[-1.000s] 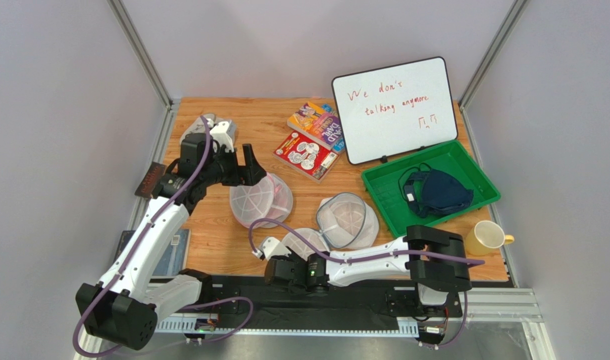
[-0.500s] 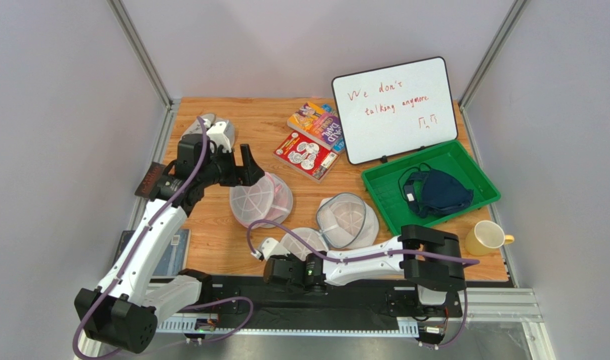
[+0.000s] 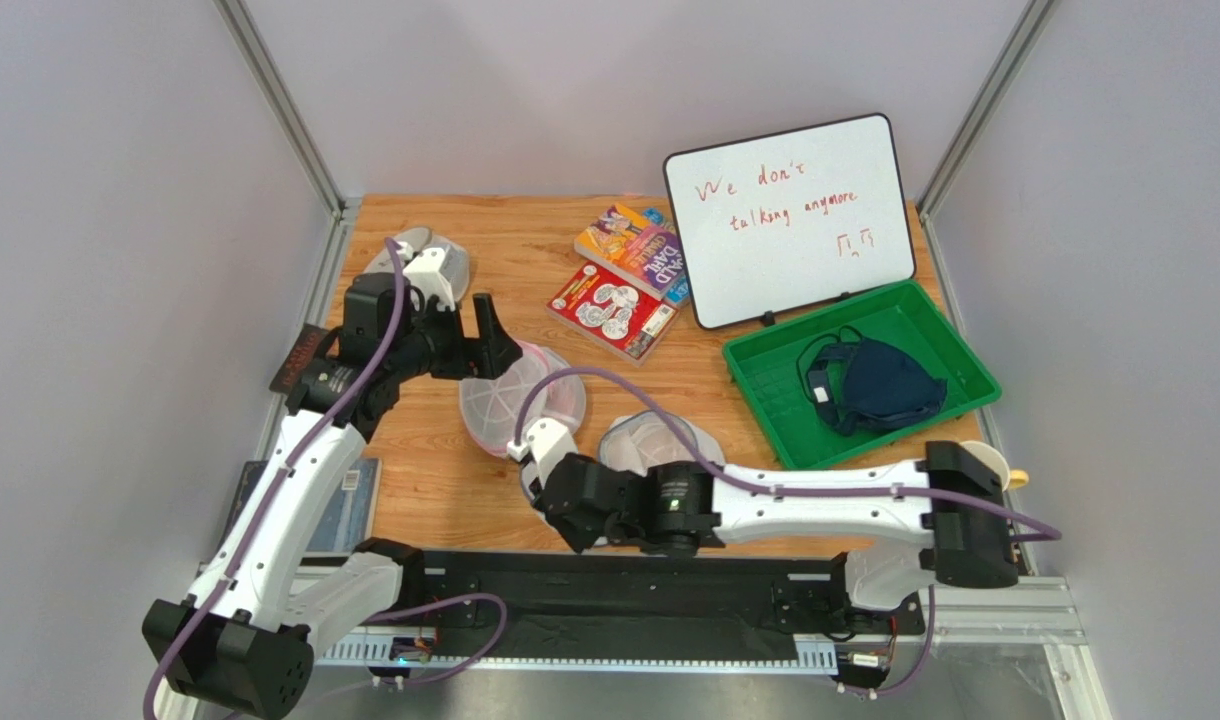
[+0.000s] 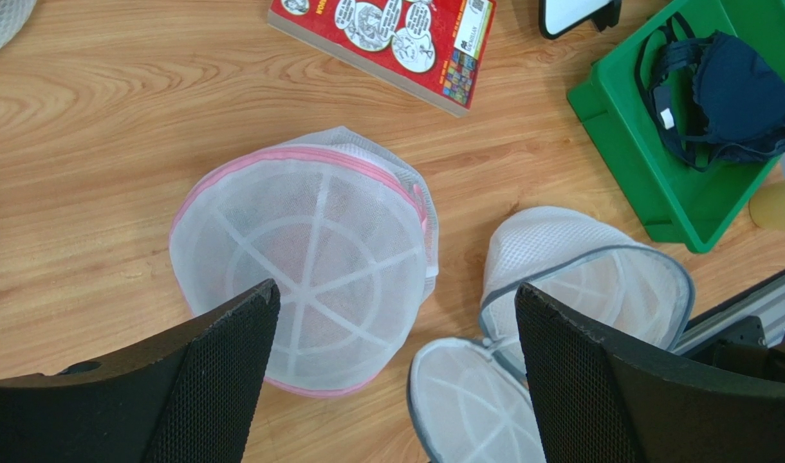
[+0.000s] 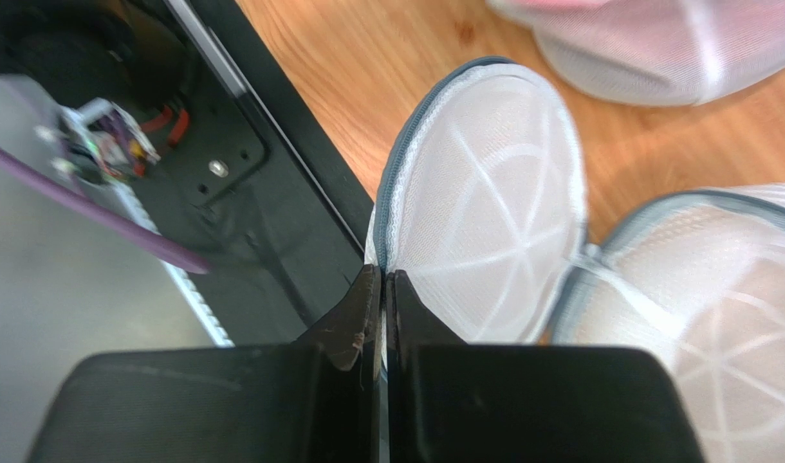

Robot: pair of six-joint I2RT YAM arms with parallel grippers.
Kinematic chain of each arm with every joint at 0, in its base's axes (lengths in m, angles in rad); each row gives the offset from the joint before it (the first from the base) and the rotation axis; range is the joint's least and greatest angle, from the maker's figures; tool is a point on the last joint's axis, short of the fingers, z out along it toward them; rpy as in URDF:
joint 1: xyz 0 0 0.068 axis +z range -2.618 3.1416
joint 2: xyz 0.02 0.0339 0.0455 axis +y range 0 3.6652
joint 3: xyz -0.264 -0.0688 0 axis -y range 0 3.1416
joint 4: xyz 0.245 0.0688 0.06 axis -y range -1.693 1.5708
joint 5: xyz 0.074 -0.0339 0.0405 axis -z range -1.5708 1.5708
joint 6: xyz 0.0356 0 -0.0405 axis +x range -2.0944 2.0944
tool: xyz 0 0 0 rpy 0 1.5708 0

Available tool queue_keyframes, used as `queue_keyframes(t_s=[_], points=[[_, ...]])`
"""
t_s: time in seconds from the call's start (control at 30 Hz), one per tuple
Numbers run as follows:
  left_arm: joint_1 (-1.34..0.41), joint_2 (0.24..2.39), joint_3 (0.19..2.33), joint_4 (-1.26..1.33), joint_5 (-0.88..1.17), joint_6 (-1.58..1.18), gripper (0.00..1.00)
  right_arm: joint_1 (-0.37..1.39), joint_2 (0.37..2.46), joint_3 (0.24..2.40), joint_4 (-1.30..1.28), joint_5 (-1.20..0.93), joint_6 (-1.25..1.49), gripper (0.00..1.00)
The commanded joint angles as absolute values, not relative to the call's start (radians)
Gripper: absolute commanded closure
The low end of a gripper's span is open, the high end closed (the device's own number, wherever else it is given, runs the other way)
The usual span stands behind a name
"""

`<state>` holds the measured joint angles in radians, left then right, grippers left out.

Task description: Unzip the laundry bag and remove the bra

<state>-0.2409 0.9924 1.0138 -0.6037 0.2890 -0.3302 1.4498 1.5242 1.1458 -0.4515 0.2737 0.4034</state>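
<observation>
A wooden table holds everything. The biggest thing on it is a white board, leaning at the back right. Just in front of the board sits a green tray. The bra lies in that tray, a dark blue heap with thin straps and a small white tag.

The long right arm reaches across the front edge and hides part of the laundry bag from above. That bag sits in the middle near the front. It is white net with a grey-blue rim, it is unzipped, and its round flap lies open beside it. A pink bag rests just to its left, with a thin strip of wood between them. A pale bag peeks out behind the left arm at the back left. A red book and a bright book lie near the board. A yellow mug peeks out behind the right arm's elbow.

The left hand hangs over the pink bag with its two fingers far apart, holding nothing. The right hand has its fingers pressed together, with the tips right at the flap's rim. I cannot tell if they pinch any of it.

The board says "We don't talking anymore" in red, with a small squiggle under it. The red book has round pictures on it. Its words are too small to read, but the bright book says "DAHL".
</observation>
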Motion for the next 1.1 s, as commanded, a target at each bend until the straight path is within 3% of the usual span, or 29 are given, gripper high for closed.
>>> queue_keyframes(t_s=[0.0, 0.27, 0.4, 1.07], points=[[-0.233, 0.968, 1.074, -0.623, 0.298, -0.310, 0.04, 1.381, 1.385, 1.120, -0.370, 0.212, 0.462, 1.00], [-0.245, 0.966, 1.066, -0.638, 0.304, -0.279, 0.06, 1.209, 1.125, 0.882, -0.242, 0.156, 0.557, 1.00], [-0.333, 0.982, 1.060, -0.638, 0.238, -0.282, 0.07, 1.151, 1.039, 0.784, -0.244, 0.189, 0.583, 1.00], [-0.735, 1.213, 0.900, -0.301, 0.268, -0.482, 0.09, 1.134, 0.756, 0.629, -0.397, 0.440, 0.739, 1.00]])
